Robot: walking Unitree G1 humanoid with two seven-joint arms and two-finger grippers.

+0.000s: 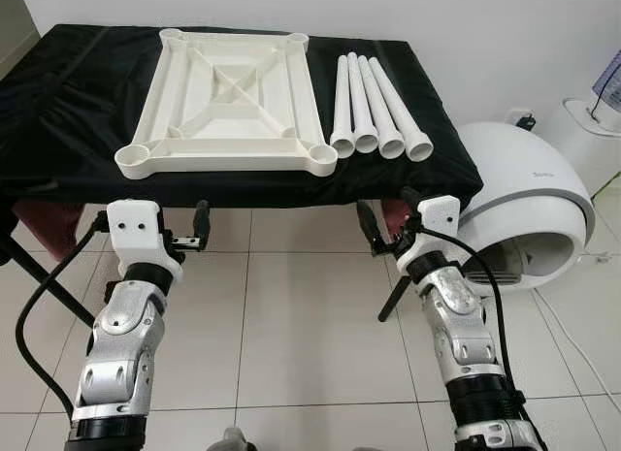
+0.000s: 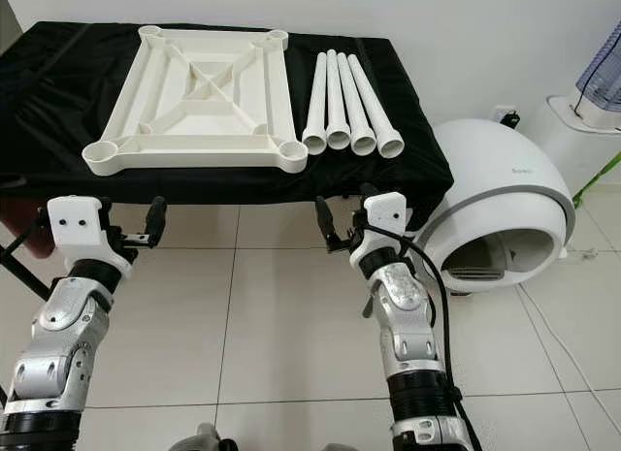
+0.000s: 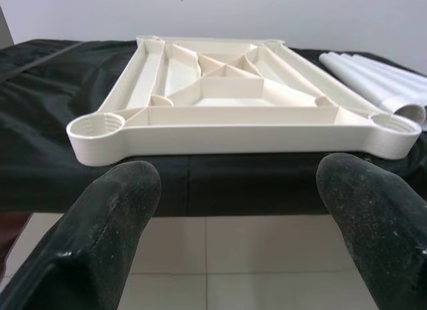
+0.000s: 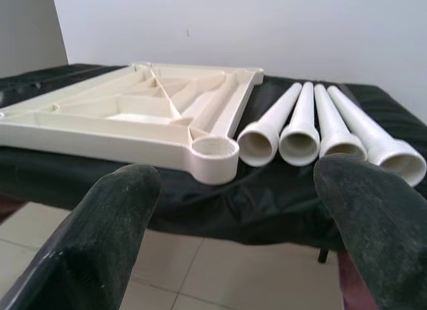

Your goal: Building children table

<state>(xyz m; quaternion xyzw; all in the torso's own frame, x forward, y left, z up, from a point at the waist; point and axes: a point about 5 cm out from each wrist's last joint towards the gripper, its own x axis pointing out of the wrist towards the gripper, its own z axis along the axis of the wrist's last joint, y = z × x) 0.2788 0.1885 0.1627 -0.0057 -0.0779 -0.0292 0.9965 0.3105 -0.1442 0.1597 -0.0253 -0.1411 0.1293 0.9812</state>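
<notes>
A cream tabletop (image 1: 228, 102) lies upside down on the black cloth-covered table (image 1: 68, 112), ribs up, with a round leg socket (image 1: 317, 157) at each corner. Several white tube legs (image 1: 374, 107) lie side by side just to its right, flared ends towards me. My left gripper (image 3: 240, 183) is open and empty, held in front of and a little above the table's near edge, facing the tabletop's front side. My right gripper (image 4: 237, 190) is also open and empty. It hangs at the same height, in front of the near right socket (image 4: 213, 153) and the tube legs' (image 4: 300, 133) ends.
A white dome-shaped appliance (image 1: 524, 209) stands on the tiled floor (image 1: 291, 325) to the right, close to my right arm, with a cord (image 1: 572, 335) on the floor beside it. Black table struts (image 1: 49, 286) slant down at the left. A white wall rises behind the table.
</notes>
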